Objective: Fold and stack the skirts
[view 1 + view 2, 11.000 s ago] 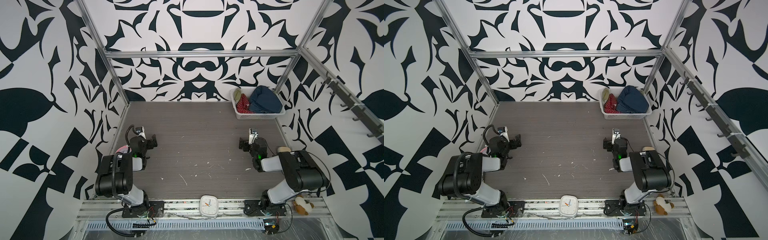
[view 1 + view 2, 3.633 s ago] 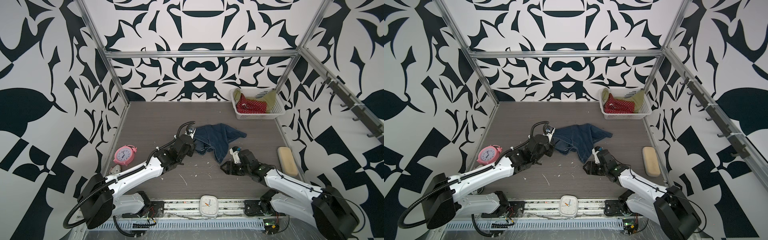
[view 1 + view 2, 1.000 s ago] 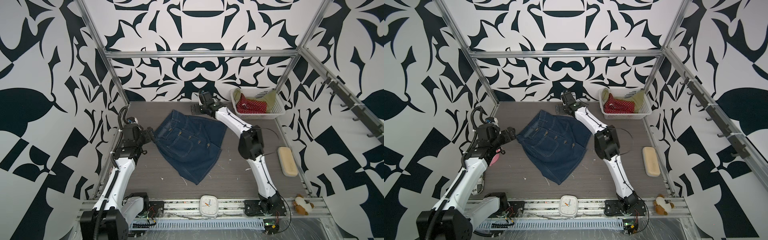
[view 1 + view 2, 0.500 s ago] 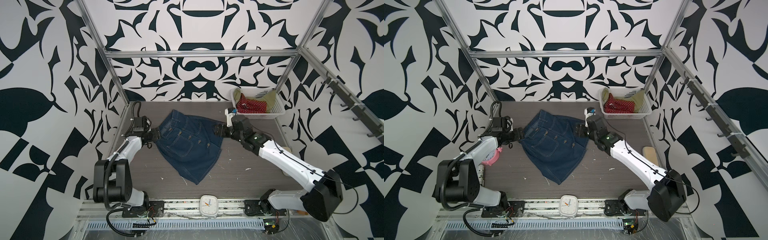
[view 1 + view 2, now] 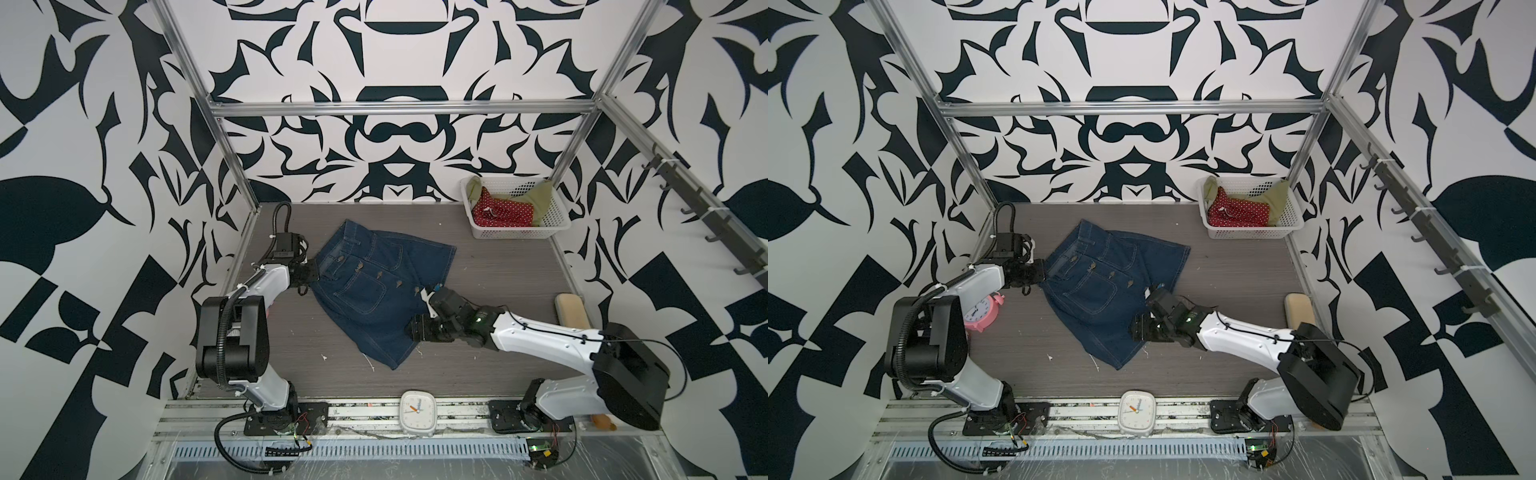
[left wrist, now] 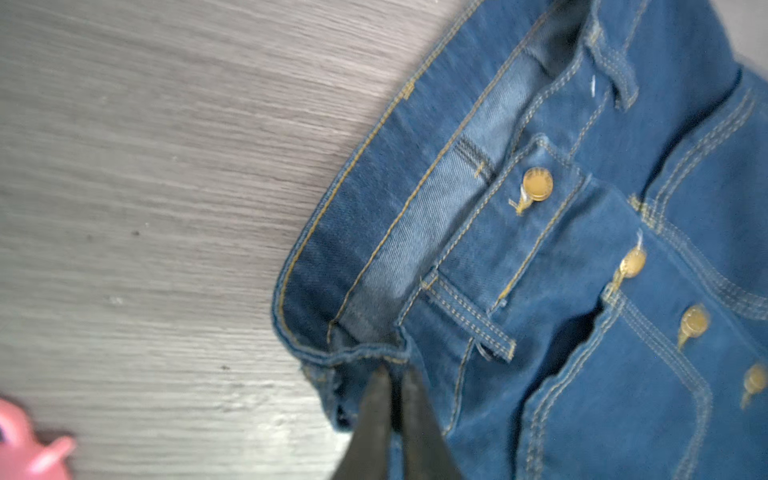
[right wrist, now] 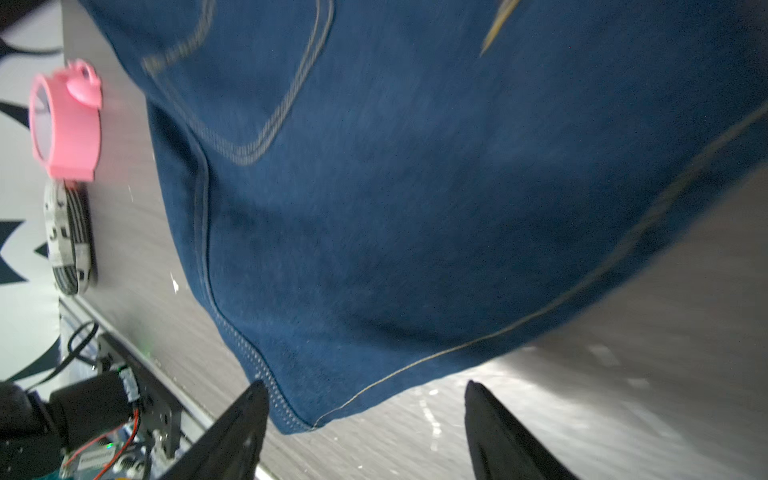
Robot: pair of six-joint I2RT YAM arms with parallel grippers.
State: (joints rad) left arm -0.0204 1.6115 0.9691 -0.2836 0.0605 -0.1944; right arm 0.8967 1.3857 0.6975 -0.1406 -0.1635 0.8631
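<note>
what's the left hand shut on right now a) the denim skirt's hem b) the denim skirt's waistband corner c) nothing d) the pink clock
b: in the left wrist view the left hand is pinched shut on the waistband corner of the denim skirt, with cloth bunched at its fingertips.

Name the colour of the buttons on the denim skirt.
The buttons on the denim skirt are golden brass, seen best in the left wrist view.

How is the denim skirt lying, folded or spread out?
Spread out: the denim skirt lies flat on the table, its whole front showing, no part doubled over.
</note>
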